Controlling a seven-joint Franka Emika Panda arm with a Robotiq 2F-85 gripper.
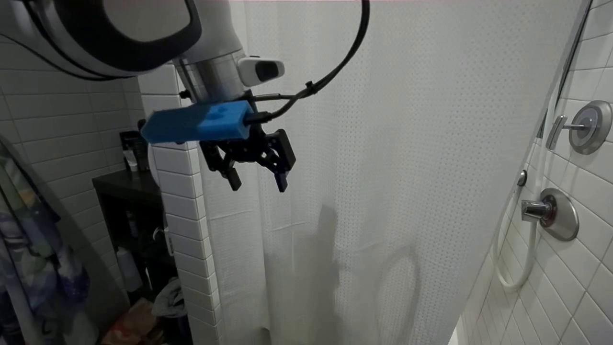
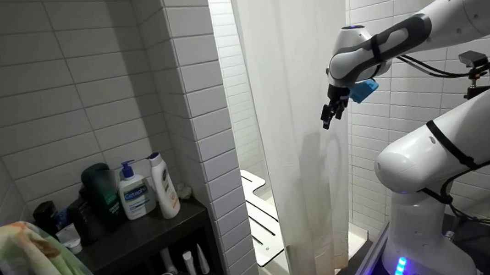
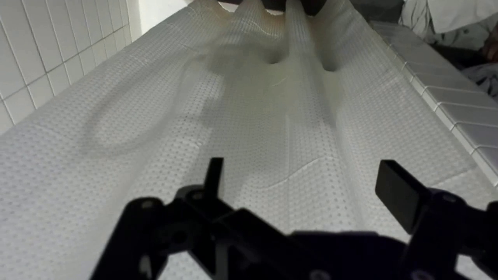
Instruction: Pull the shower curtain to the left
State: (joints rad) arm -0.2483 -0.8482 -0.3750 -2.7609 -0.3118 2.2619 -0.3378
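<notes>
The shower curtain [image 1: 397,158] is a tall white sheet with soft vertical folds. It hangs across the middle of both exterior views [image 2: 287,105]. In the wrist view the curtain [image 3: 264,128] fills most of the picture and gathers into folds at its lower hem. My gripper [image 1: 258,186] is black, open and empty. It points down in front of the curtain, near the tiled wall corner in that view. It also shows against the curtain in an exterior view [image 2: 332,120]. In the wrist view the two fingers [image 3: 301,171] are wide apart with no fabric pinched between them.
A tiled wall corner [image 2: 207,128] stands beside the curtain. A dark shelf [image 2: 145,234] with several bottles stands beyond it. A white slatted seat [image 2: 264,227] shows behind the curtain's edge. Chrome shower fittings [image 1: 560,214] are on a tiled wall. A towel [image 2: 48,270] hangs near the shelf.
</notes>
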